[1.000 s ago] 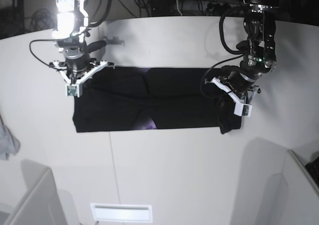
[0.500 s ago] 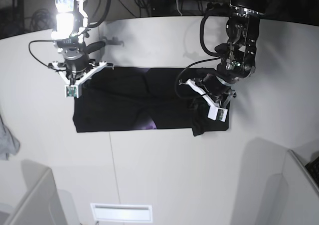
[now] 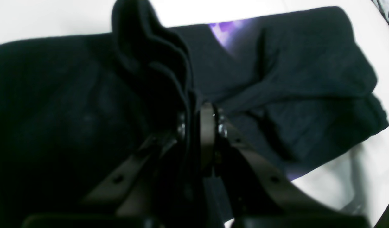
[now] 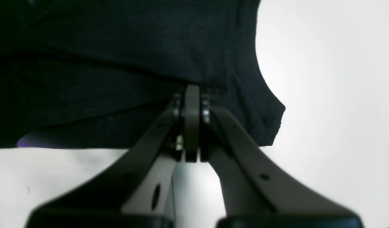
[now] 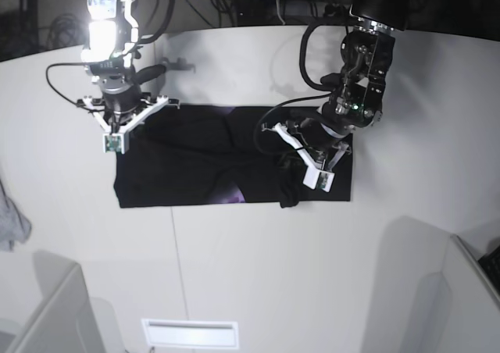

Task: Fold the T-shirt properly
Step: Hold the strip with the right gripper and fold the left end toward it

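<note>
The black T-shirt (image 5: pixel 195 158) lies as a long folded band across the white table (image 5: pixel 258 267), and a bit of purple print (image 5: pixel 232 193) shows at its front edge. My left gripper (image 5: pixel 301 165) is shut on the shirt's right end, which it holds raised and doubled back over the band. In the left wrist view, bunched black cloth (image 3: pixel 156 63) stands up between the fingers (image 3: pixel 207 126). My right gripper (image 5: pixel 118 126) is shut at the shirt's far left end. In the right wrist view its tips (image 4: pixel 192 101) sit against a fold of the T-shirt (image 4: pixel 118 47).
A small grey cloth (image 5: pixel 12 224) hangs at the table's left edge. Grey panels (image 5: pixel 47 314) rise at both front corners, with a white slot (image 5: pixel 190 333) between them. Cables and dark gear (image 5: pixel 234 1) line the back.
My left gripper has travelled left along the table with the shirt's right end, laying it over the middle. The band looks shorter on the right. My right arm has stayed put.
</note>
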